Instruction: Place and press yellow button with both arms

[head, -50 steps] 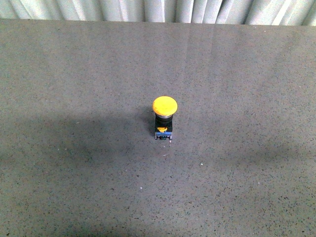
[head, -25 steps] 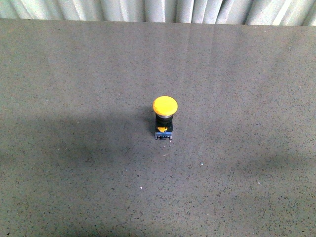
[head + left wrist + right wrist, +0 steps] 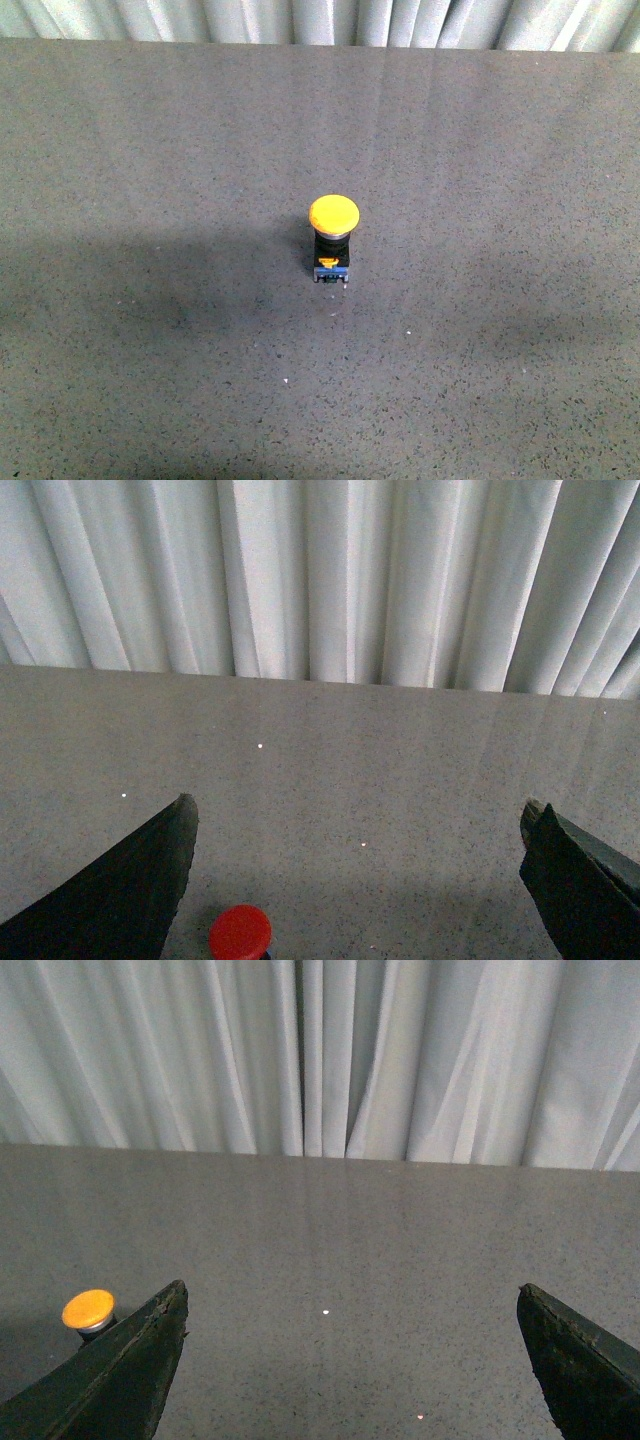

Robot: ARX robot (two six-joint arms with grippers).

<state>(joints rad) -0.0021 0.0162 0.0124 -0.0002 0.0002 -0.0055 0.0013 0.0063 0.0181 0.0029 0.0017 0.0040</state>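
The yellow button (image 3: 333,215) stands upright near the middle of the grey table (image 3: 150,150), its domed yellow cap on a black body with a blue-and-orange base. Neither arm shows in the front view. My right gripper (image 3: 352,1288) is open with nothing between its fingers. The button's cap (image 3: 88,1309) sits just outside one of its dark fingers (image 3: 130,1380). My left gripper (image 3: 358,805) is also open and empty. A round domed cap (image 3: 240,932), red in this picture, shows low between its fingers, close to one finger (image 3: 120,900).
White pleated curtains (image 3: 320,20) hang behind the table's far edge. The speckled grey tabletop (image 3: 400,1220) stretches around the button on every side. Soft shadows lie across the table's left and right parts in the front view.
The button has not moved. Only my two grippers have opened.
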